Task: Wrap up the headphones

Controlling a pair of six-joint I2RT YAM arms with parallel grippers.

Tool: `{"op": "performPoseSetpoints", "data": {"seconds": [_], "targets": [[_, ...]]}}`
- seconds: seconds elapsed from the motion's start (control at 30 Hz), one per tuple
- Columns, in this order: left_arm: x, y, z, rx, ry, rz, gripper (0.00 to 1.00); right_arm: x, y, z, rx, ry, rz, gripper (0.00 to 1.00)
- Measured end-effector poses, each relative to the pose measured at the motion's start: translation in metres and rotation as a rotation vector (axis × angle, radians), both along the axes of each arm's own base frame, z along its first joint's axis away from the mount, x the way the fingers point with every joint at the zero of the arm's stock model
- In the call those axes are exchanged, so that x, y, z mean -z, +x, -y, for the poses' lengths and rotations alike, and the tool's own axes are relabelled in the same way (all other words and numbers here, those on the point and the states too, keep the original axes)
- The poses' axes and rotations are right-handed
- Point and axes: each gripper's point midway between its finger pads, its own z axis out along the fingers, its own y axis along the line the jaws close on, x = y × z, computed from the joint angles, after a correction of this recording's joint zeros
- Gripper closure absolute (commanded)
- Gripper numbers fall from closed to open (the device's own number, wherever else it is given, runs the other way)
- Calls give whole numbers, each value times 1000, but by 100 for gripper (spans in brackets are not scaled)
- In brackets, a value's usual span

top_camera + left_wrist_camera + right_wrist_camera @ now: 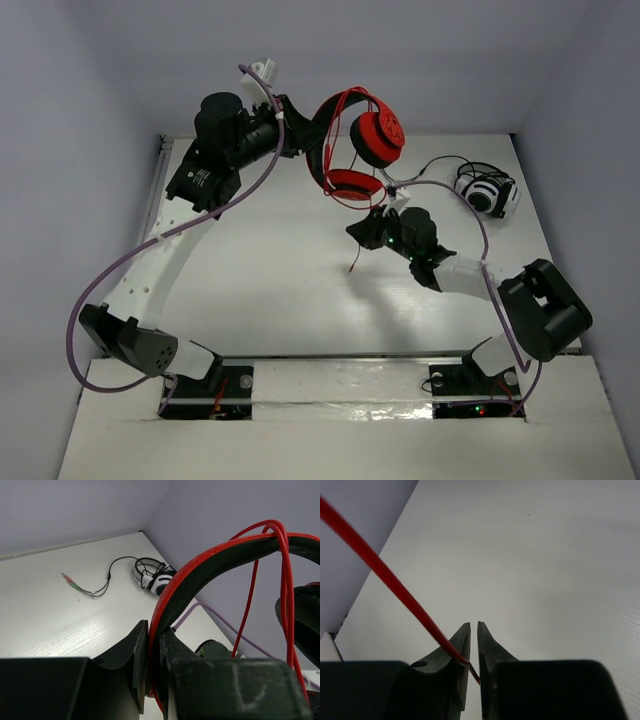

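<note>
We saw the left gripper in the upper middle of the top view, clamped narrowly on the red-and-black headband of the headphones, which hung clear of the table. In the left wrist view its fingers pinched the band at the lower centre, and the band arched away to the upper right. Loops of the thin red cable lay over the top of the band and hung down on the right of that frame.

The right gripper sat just below the red ear cups, near the centre of the top view. In its own wrist view the jaws stood nearly together, nipping the cable low between them, and the cable ran taut to the upper left corner. A short red end dangled beneath the gripper in the top view.

The white-and-black headphones lay on the table at the right, well apart, their dark cable trailing beside them.
</note>
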Motion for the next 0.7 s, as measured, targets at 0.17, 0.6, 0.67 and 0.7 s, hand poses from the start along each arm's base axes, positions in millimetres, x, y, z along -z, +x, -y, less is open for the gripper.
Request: {"op": "performPoseSetpoints", "data": {"seconds": [0.17,0.6,0.67,0.7], "targets": [[-8,4,1,-20,-42,2,100,-4,-3,-4,-15,22,-1,100],[29,58,-33,-351,-26,-40,100,-17,-87,-48,-184,25,-41,100],[43,67,-42,-419,-5,-55,100,-16,-101,-49,-206,20,-59,100],[52,72,-47,-455,9,-64,100,-16,-106,-49,-214,18,-69,100]]}}
